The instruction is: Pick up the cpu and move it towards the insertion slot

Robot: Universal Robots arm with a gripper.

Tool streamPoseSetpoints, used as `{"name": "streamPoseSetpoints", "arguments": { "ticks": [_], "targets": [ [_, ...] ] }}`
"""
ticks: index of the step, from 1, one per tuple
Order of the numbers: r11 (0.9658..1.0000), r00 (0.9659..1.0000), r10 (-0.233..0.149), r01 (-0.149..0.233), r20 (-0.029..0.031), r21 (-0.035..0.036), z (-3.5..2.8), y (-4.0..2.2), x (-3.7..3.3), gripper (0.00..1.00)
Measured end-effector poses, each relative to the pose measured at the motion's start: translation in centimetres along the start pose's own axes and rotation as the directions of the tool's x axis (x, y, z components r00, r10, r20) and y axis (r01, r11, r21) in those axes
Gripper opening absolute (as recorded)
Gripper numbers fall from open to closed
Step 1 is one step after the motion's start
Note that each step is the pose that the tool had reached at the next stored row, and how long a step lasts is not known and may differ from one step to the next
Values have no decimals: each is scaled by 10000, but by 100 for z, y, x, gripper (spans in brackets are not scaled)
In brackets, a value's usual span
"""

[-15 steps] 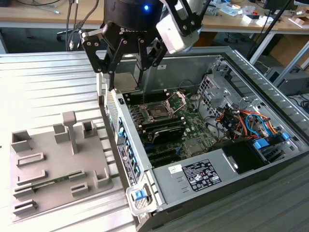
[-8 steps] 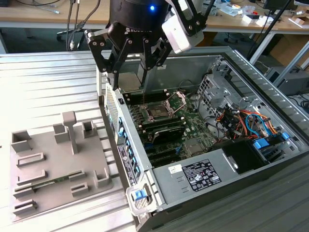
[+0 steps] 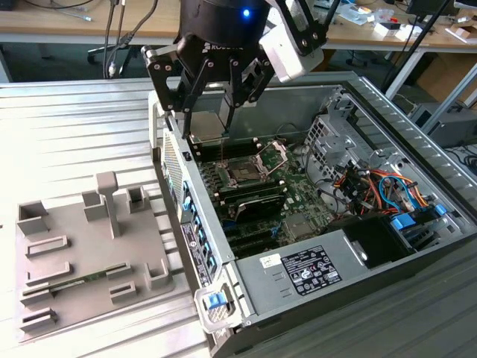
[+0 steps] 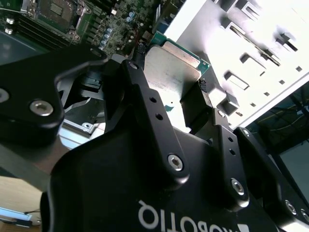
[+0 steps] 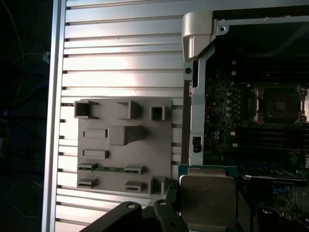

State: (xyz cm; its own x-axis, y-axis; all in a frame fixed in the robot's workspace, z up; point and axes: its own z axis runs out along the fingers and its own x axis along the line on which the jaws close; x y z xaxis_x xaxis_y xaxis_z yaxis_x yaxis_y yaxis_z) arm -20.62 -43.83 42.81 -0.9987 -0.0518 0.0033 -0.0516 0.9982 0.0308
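My black gripper (image 3: 209,134) is shut on the cpu (image 3: 210,119), a flat pale silver square held by its edges between the fingers. It hangs above the far corner of the open computer case, at the case's end towards the exterior view's left. The insertion slot (image 3: 244,172), a square socket with a dark centre, lies on the green motherboard below and to the exterior view's right, its metal plate (image 3: 273,155) hinged up. In both wrist views the cpu (image 4: 170,77) (image 5: 207,199) sits in the jaws, apart from the insertion slot (image 5: 280,104) (image 4: 58,9).
The grey tray (image 3: 71,224) with posts and recesses lies on the slatted metal table, a green memory stick (image 3: 78,282) in it. Inside the case are black RAM slots (image 3: 257,195), a metal drive cage (image 3: 328,134), coloured cables (image 3: 380,190) and a power supply (image 3: 313,268).
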Motion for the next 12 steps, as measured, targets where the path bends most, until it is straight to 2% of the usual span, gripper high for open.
{"name": "streamPoseSetpoints", "arguments": {
  "ticks": [12],
  "targets": [
    [10000,10000,1,-1,-2,0,-1,-7,-137,55]
  ]
}}
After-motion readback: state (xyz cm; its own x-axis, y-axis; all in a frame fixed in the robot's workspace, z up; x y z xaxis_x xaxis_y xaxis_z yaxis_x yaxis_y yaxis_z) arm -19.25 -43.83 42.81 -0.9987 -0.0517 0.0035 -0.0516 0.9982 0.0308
